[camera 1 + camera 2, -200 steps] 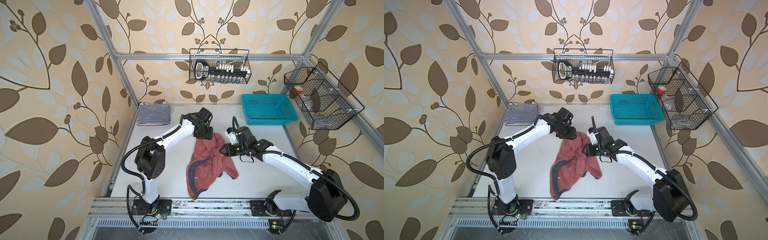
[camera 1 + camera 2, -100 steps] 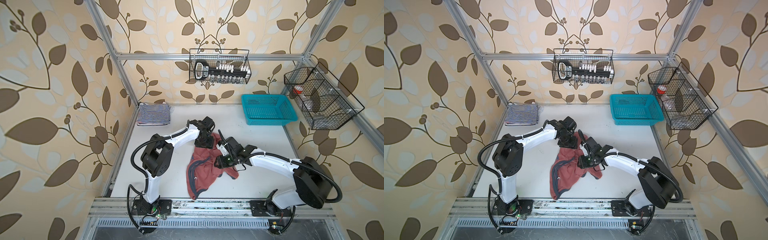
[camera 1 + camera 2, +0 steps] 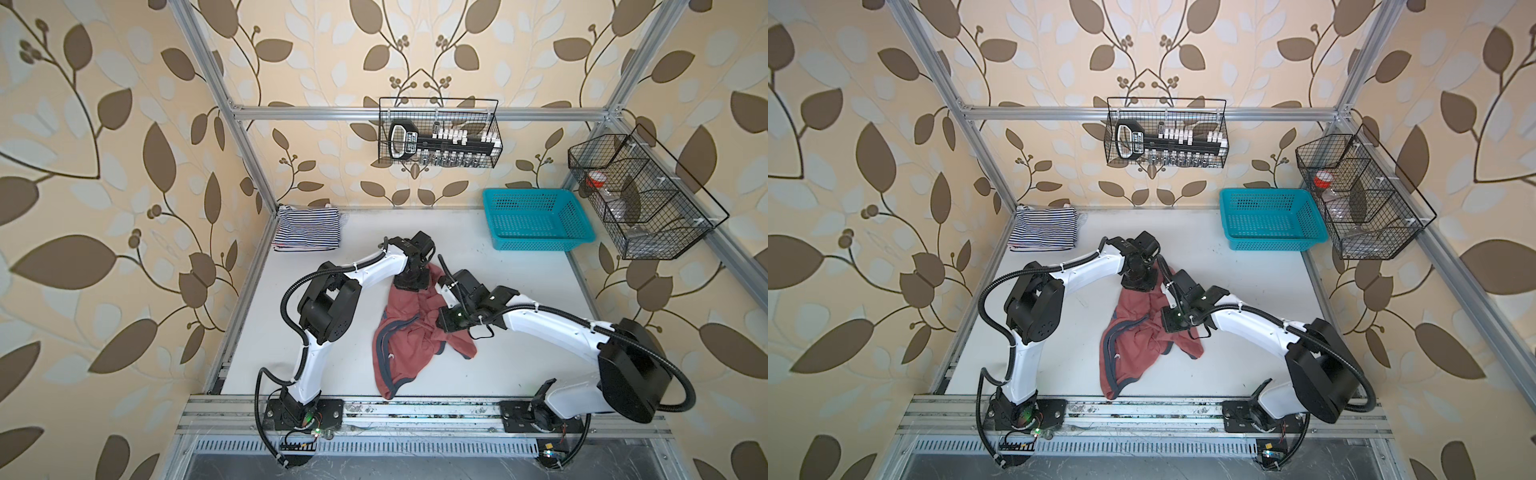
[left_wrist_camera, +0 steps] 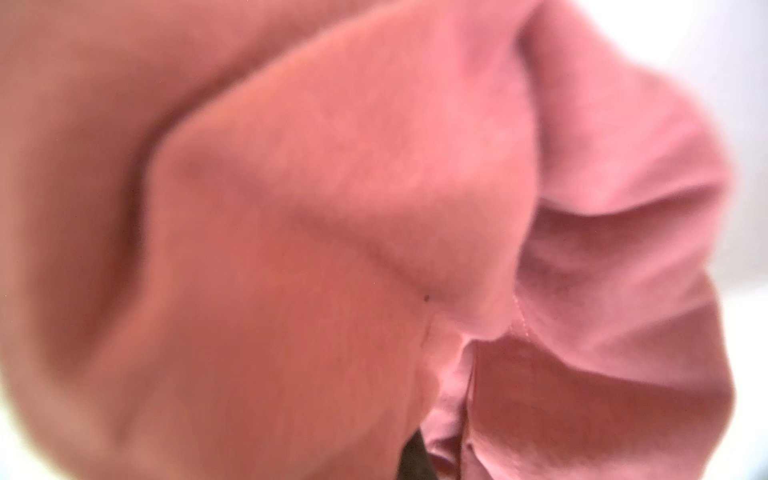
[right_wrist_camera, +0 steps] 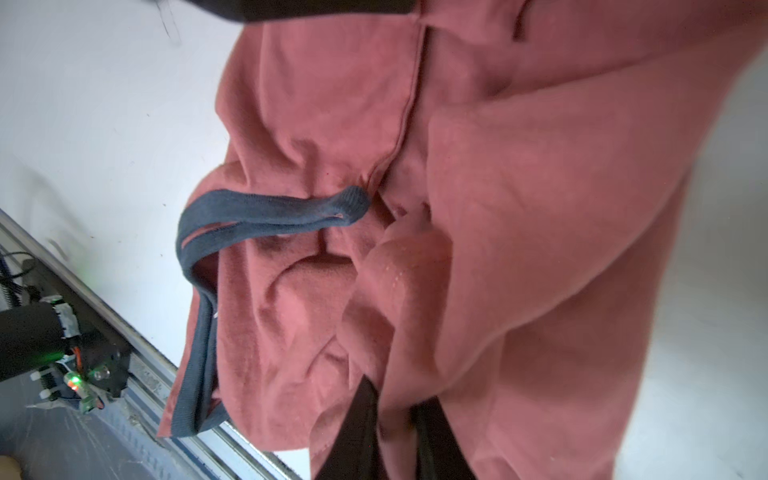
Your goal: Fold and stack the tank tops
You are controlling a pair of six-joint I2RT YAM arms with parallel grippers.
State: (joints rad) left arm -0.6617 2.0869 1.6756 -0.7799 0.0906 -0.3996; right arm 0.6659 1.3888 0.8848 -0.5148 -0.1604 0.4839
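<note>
Left gripper clamped on the dusty red tank top [image 3: 399,349]
Left gripper [image 3: 411,286] pinches its far edge, right gripper [image 5: 395,424] is still part open at a mid fold just beside; the rest lies crumpled on the table [image 3: 519,270] toward the front rail. Folded striped tops [image 3: 307,228] sit well apart, far-left corner.

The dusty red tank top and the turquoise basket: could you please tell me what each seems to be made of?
The dusty red tank top looks like soft matte knit jersey, probably cotton: it wrinkles and bunches limply. Its dark trim shows fine ribbing. The turquoise basket looks like smooth moulded plastic, with a regular lattice of holes.
</note>
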